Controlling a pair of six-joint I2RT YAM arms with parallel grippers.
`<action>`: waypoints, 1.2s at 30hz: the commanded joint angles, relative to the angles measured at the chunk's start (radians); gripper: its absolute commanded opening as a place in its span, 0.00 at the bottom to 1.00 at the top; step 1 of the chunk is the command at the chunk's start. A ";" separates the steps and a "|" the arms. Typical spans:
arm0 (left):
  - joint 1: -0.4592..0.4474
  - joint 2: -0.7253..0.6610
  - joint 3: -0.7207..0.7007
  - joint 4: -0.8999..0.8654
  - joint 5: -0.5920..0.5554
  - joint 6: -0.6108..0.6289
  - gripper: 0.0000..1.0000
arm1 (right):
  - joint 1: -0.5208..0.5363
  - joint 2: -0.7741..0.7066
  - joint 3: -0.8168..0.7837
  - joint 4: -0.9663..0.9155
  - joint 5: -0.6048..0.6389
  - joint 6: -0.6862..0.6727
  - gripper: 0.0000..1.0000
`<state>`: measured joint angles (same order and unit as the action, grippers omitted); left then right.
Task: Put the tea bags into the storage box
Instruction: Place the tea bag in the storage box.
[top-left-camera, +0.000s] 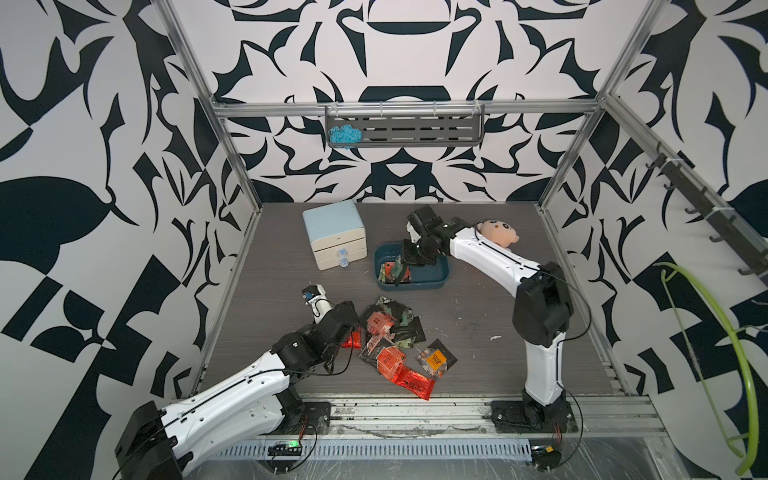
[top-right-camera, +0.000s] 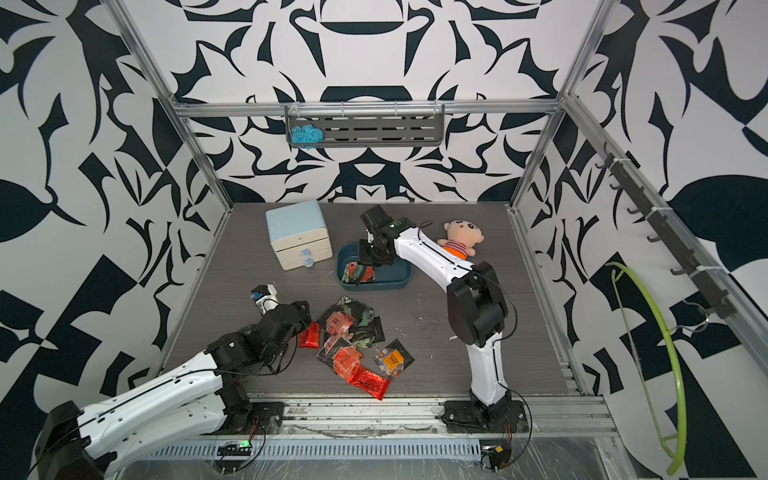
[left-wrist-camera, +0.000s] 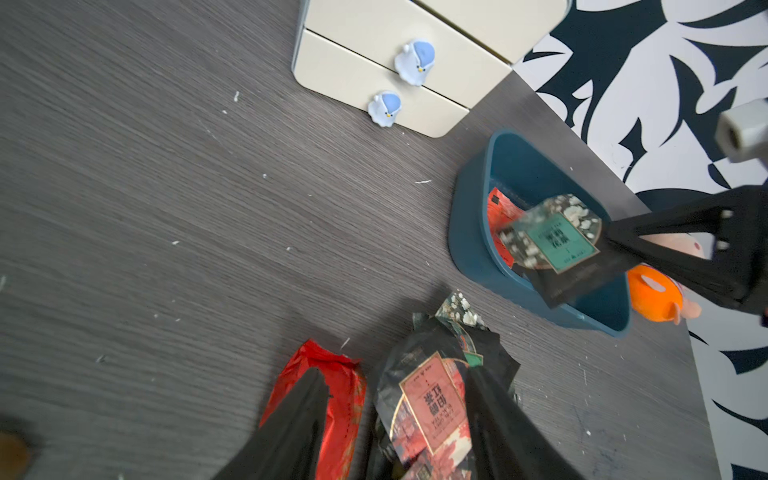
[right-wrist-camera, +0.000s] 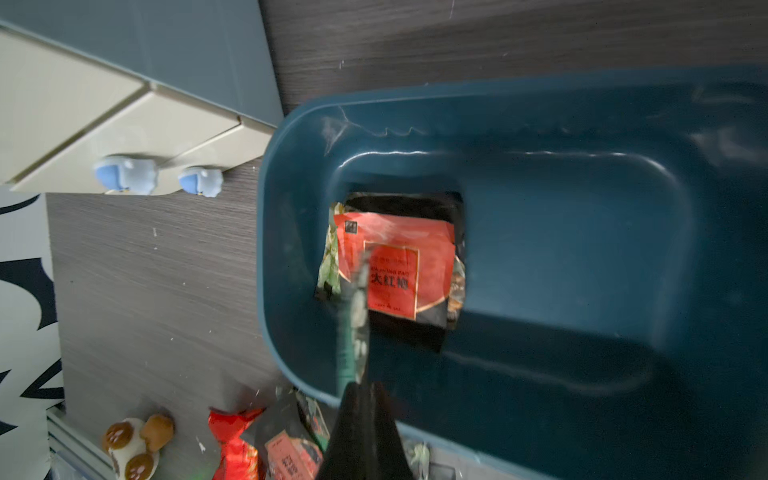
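— Red foil comes first: a shiny red foil sachet (top-left-camera: 409, 380) lies nearest, low in the centre of a top view. It marks the front of the heap of flat square foil tea bags (top-left-camera: 390, 345) on the grey wood-grain bench (top-left-camera: 478, 324). How much of that heap is left?

— Most of it, I'd judge. The black left hand (left-wrist-camera: 395, 382) hangs over the heap's left edge, fingers apart and gripping nothing. A black pink-labelled sachet (left-wrist-camera: 432, 403) lies between them.

— And farther back?

— The shallow dark teal plastic storage box (top-left-camera: 436, 283) sits just above centre. At least two sachets lie in its left end, a red-labelled one (right-wrist-camera: 395, 266) on top. The black right hand (right-wrist-camera: 363, 388) is clamped on a black green-labelled sachet (left-wrist-camera: 557, 245) over that end, not yet released.

— Early in the job, then?

— I'd say so, with only a few in.
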<state>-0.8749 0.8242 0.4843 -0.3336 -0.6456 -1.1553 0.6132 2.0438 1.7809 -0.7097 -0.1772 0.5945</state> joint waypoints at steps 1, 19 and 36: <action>0.021 -0.005 -0.023 0.011 -0.001 -0.012 0.59 | -0.002 0.000 0.087 0.013 -0.003 -0.005 0.00; 0.086 0.215 0.094 0.079 0.151 0.077 0.60 | -0.079 -0.019 -0.015 -0.025 0.059 -0.045 0.29; 0.082 0.374 0.187 0.348 0.645 0.262 0.54 | -0.083 -0.451 -0.328 -0.095 0.130 -0.086 0.46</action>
<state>-0.7921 1.1717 0.6392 -0.0532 -0.1635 -0.9482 0.5259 1.6859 1.5234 -0.7906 -0.0517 0.5007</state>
